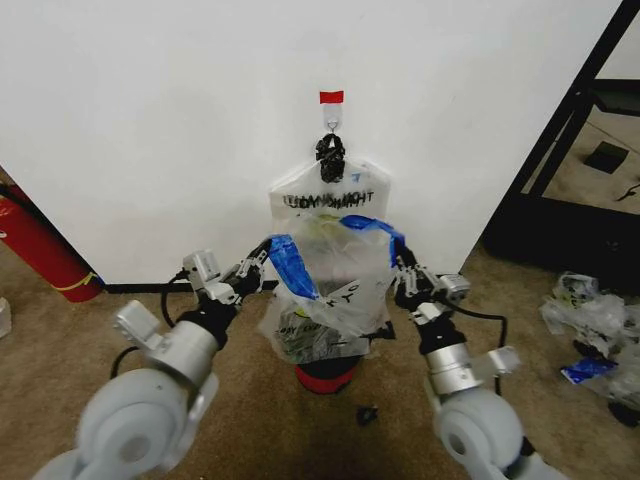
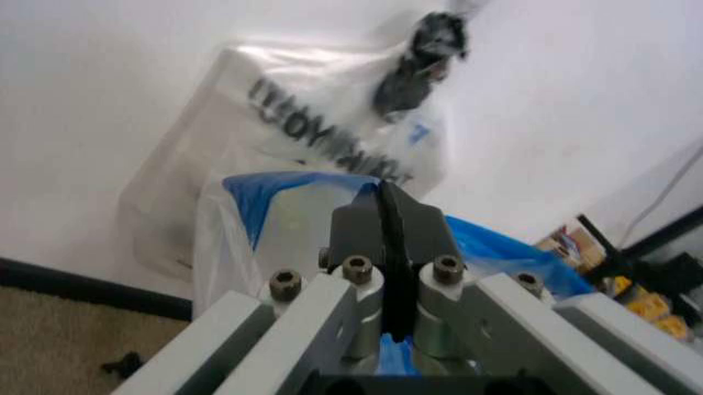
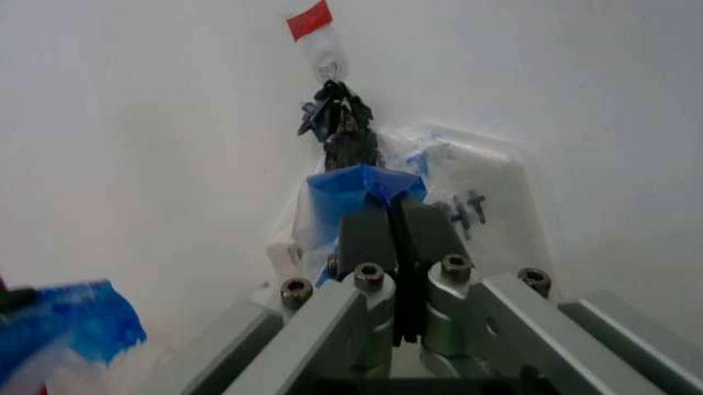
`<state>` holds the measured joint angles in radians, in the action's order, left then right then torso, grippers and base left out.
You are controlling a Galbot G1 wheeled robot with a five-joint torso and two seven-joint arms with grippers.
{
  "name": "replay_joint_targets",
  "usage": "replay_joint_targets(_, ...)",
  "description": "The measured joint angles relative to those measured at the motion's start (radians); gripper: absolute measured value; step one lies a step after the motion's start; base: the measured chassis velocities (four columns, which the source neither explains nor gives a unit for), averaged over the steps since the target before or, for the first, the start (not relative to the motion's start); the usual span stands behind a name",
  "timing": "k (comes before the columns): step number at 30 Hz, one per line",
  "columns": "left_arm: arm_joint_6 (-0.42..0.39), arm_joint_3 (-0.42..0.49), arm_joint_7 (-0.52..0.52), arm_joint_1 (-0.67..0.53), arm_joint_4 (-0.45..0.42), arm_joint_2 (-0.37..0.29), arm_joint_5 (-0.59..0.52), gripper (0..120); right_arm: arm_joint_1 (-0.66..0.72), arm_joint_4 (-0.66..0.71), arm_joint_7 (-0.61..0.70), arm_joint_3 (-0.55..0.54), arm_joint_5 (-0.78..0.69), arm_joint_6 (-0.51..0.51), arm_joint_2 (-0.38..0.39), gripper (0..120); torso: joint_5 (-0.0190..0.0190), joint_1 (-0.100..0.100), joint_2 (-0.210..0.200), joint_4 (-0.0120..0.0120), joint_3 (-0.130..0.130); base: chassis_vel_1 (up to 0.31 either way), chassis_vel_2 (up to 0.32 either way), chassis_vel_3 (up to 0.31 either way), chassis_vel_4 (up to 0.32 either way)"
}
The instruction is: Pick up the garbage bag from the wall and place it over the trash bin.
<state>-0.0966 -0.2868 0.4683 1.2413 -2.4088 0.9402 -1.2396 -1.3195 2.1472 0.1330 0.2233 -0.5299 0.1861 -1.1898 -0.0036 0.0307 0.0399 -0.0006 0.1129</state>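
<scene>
The garbage bag, clear plastic with a blue rim, is stretched between my two grippers just in front of the wall. Its lower part hangs above the black mesh trash bin, whose red base shows below. My left gripper is shut on the bag's blue edge on one side. On the other side my right gripper is shut on the blue edge. Both pairs of fingers are pressed together.
A white printed bag hangs behind from the red-taped hook. A red fire extinguisher leans at the left. A black shelf frame and crumpled plastic litter are at the right. A small black piece lies on the carpet.
</scene>
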Motion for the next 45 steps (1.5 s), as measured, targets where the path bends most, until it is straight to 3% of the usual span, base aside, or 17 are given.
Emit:
replay_joint_targets(6, 0.019, 0.093, -0.003, -0.057, 0.076, 0.053, 0.037, 0, 0.018, -0.011, 0.002, 0.032, 0.000, 0.000, -0.007, 0, 0.0001, 0.000, 0.000, -0.0002, 0.000, 0.000, 0.000, 0.000, 0.000)
replay_joint_targets(12, 0.014, 0.131, 0.012, -0.093, 0.059, 0.053, 0.019, 0, 0.000, 0.028, 0.008, 0.076, -0.012, 0.008, 0.018, 0, 0.0002, 0.000, 0.000, -0.0003, 0.000, 0.000, 0.000, 0.000, 0.000)
replay_joint_targets(20, 0.004, 0.110, 0.017, -0.110, 0.011, 0.038, -0.025, 0, -0.024, 0.092, 0.022, 0.099, -0.026, 0.008, 0.029, 0, 0.0000, 0.000, 0.000, 0.0000, 0.000, 0.000, 0.000, 0.000, 0.000)
replay_joint_targets(33, 0.054, 0.091, -0.032, 0.001, 0.162, 0.051, 0.083, 0, -0.058, -0.048, 0.010, 0.011, 0.049, 0.029, -0.070, 0, -0.0001, 0.000, 0.000, 0.0000, 0.000, 0.000, 0.000, 0.000, 0.000)
replay_joint_targets(45, 0.061, 0.085, -0.022, 0.075, 0.164, 0.033, 0.133, 0, -0.121, -0.143, 0.087, -0.001, 0.132, 0.025, -0.097, 0, -0.0001, 0.000, 0.000, -0.0004, 0.000, 0.000, 0.000, 0.000, 0.000)
